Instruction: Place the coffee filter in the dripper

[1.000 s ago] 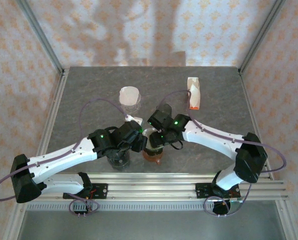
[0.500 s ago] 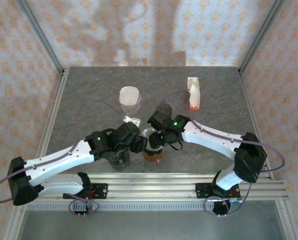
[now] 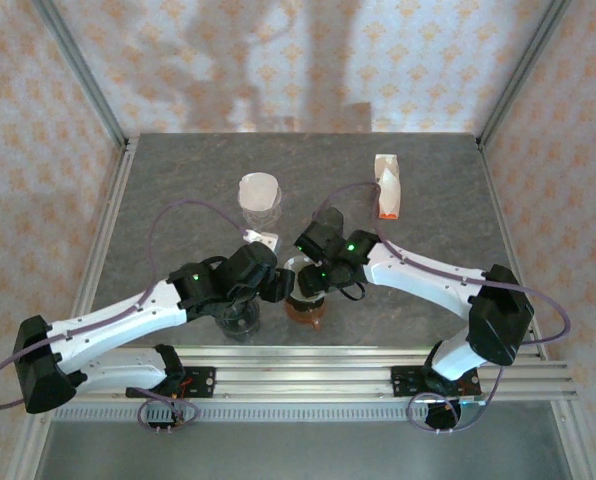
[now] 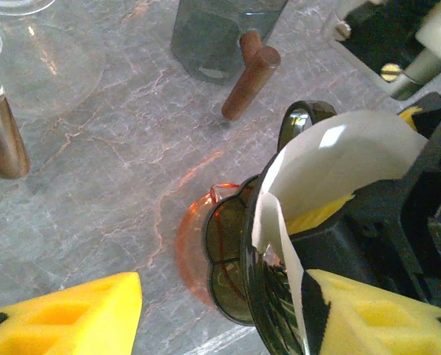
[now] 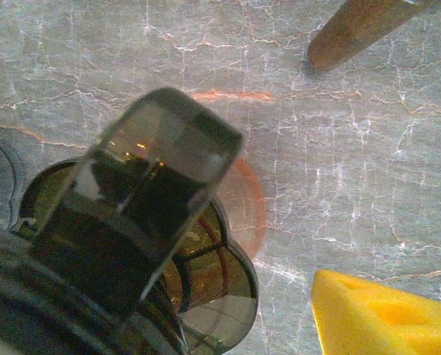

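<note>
Left wrist view: the left claw point(image 4: 224, 296) is spread wide. Its two yellow fingers point(image 4: 65, 314) sit one on each side of the dark brown see-through plastic dripper point(image 4: 231, 259). One finger has bare stone between it and the dripper and touches nothing. The white paper coffee filter point(image 4: 331, 163) runs down along the other finger. The filter is curled and sticks up out of the dripper's rim. I cannot tell how deep it sits inside.

The dripper stands upright on a see-through orange cup on the grey marble table point(image 4: 117, 185). Its loop handle rises just behind the filter.

The right claw point(image 3: 313, 278) comes at the dripper from the other side, and its black body is right behind the filter. In the right wrist view, one yellow finger point(image 5: 376, 314) shows, with bare stone between it and the dripper. The dripper's handle is very near that camera. The second finger is hidden, so I cannot tell if this claw is spread or pinching something.

A grey glass cup with a brown wooden handle point(image 4: 213, 37) stands near the dripper. A clear glass jug with a brown handle point(image 4: 2, 140) stands farther from the dripper than the cup.

In the top view, a white folded paper pack with an orange end point(image 3: 388, 185) lies well apart from the dripper, toward the far right corner.
</note>
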{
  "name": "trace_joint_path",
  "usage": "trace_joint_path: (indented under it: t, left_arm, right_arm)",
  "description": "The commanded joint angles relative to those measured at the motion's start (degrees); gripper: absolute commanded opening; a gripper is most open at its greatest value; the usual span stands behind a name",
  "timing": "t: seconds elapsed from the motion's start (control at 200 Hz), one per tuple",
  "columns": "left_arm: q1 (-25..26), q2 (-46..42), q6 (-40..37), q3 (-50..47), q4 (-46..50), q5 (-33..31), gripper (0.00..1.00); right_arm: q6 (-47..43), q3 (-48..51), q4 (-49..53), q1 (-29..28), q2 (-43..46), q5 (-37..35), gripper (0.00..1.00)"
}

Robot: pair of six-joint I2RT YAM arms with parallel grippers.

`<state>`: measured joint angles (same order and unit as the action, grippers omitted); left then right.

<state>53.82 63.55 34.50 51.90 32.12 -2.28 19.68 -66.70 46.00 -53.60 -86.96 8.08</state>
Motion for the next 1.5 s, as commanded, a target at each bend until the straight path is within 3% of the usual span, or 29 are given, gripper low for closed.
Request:
trace_joint_path:
  t: [0.0,0.105,0.31,0.886,1.491]
  left_arm:
    - [-0.5,0.4,0.1,0.3,1.8,-2.2,0.53]
    - [-0.5,0.5,0.1,0.6,2.9,-2.2,0.48]
    - [-0.5,0.6,0.1,0.4,2.9,-1.0,0.46]
    - [-0.5,0.8,0.7,0.1,2.1,-0.4,0.46]
    - [-0.6,0.6,0.9,-0.1,2.0,-0.7,0.46]
  right_arm:
    - [0.0,0.3,0.5,-0.4,-1.7,-3.0,0.64]
    - [-0.1,0.2,0.6,-0.4,-1.7,-3.3,0.64]
    - [0.0,-0.1,0.4,-0.4,-1.3,-3.3,0.63]
    - [0.7,-4.5,3.0,-0.4,6.4,-7.0,0.64]
    - [2.6,0.3,6.6,-0.4,13.9,-11.3,0.63]
